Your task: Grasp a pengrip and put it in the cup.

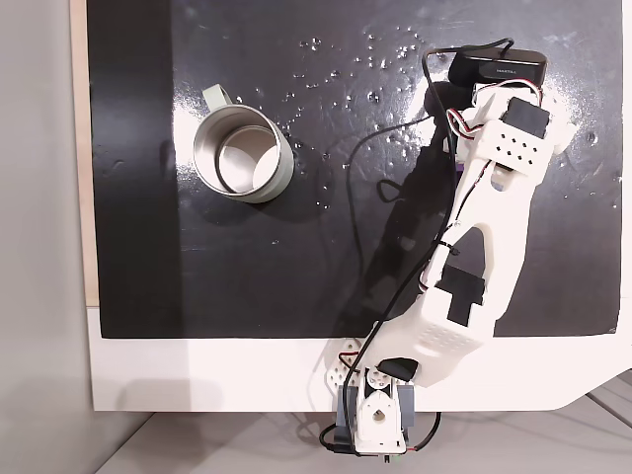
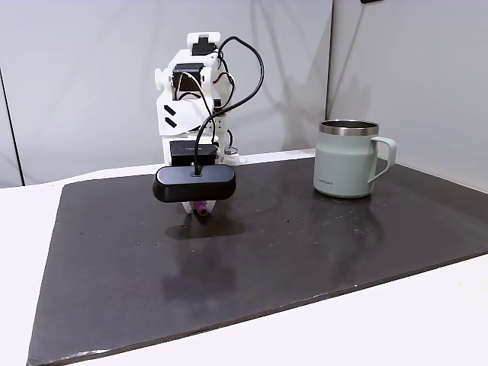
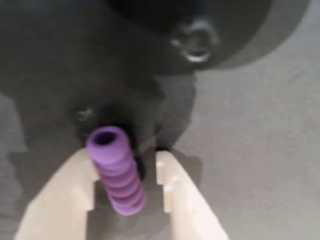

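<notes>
Currently the counter [image 2: 320, 252] carries the cup [image 2: 347, 160], empty, well apart from the arm. Claw [image 3: 126, 182] sits low at the mat, fingers on either side of the pengrip [image 3: 116, 172]; whether they clamp it I cannot tell. Grasp underway or just made; lift, carry and drop remain.

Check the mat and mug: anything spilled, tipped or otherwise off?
Nothing stands out. The pale grey-green mug with a shiny metal inside stands upright on the black mat. The small purple ribbed rubbery pengrip sits between the cream fingers of the tool, slightly tilted. White specks on the mat look like glare.
</notes>
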Robot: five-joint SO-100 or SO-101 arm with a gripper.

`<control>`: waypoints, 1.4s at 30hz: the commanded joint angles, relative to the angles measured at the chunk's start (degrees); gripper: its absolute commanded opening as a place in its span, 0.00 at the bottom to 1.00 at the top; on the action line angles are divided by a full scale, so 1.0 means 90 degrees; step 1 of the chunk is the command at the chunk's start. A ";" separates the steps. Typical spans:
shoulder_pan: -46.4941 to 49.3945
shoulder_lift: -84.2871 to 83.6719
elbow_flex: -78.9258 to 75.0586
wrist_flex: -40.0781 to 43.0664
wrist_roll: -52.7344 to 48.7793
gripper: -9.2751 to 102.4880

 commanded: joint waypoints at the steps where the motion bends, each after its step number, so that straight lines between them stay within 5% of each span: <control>1: 0.0039 0.0283 0.0029 -0.0156 0.0068 0.08; 6: -0.0010 0.0410 0.0068 -0.0205 0.0449 0.08; 20: -0.1211 0.0176 -0.3896 0.2637 0.2627 0.08; 28: -0.2266 0.2021 -0.2871 0.2656 0.3379 0.08; 42: -0.4561 0.3018 -0.2666 0.2637 0.6758 0.08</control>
